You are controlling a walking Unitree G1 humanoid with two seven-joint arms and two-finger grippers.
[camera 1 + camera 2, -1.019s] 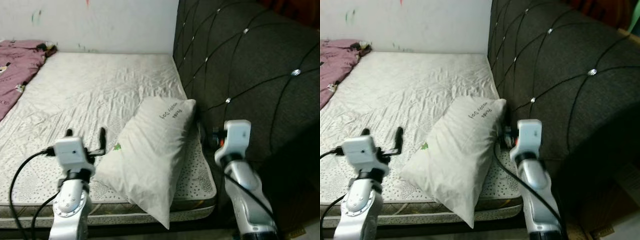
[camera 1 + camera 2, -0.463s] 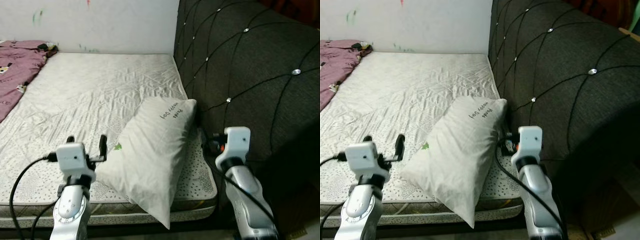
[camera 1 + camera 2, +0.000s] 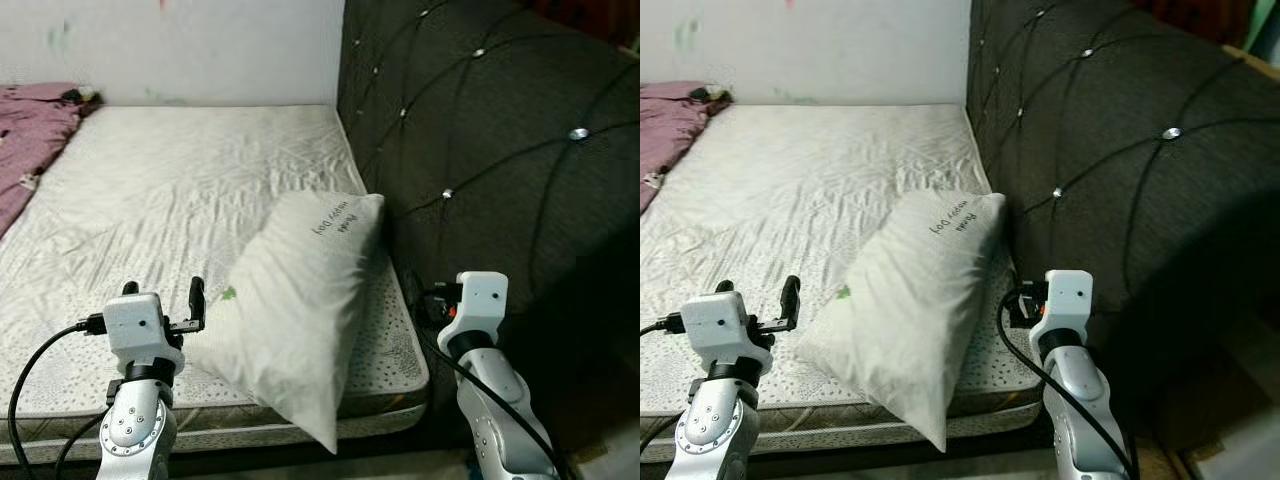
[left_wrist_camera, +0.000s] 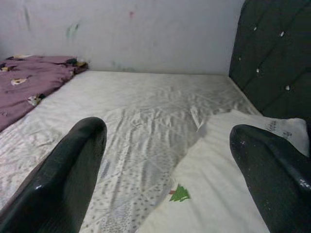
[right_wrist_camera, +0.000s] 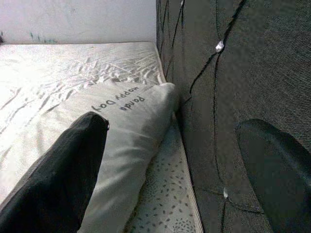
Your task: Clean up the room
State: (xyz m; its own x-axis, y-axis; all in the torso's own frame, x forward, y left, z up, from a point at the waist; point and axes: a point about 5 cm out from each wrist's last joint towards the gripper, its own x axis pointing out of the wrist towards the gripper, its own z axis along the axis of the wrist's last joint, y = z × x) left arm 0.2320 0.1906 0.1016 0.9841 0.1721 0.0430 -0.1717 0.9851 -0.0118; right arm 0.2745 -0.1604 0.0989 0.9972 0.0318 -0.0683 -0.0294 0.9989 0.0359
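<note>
A white pillow (image 3: 300, 300) with black lettering and a small green tree print lies at the bed's right side, beside the headboard, its lower corner hanging over the mattress's near edge. My left gripper (image 3: 163, 297) is open just left of the pillow, low over the near edge of the mattress (image 3: 180, 180); its wrist view has the pillow (image 4: 228, 194) by one finger (image 4: 68, 165). My right arm (image 3: 478, 300) is between pillow and headboard. My right gripper (image 5: 173, 125) is open, with the pillow (image 5: 126, 121) off one finger and the headboard behind the other.
A dark tufted headboard (image 3: 500, 130) with shiny studs rises along the bed's right side. A purple blanket (image 3: 30, 130) lies crumpled at the far left of the bed. A white wall (image 3: 200, 40) stands behind the bed.
Both arms have dropped a little lower and nearer the mattress's near edge, and the view has shifted slightly. The pillow lies as before. Both grippers stay open.
</note>
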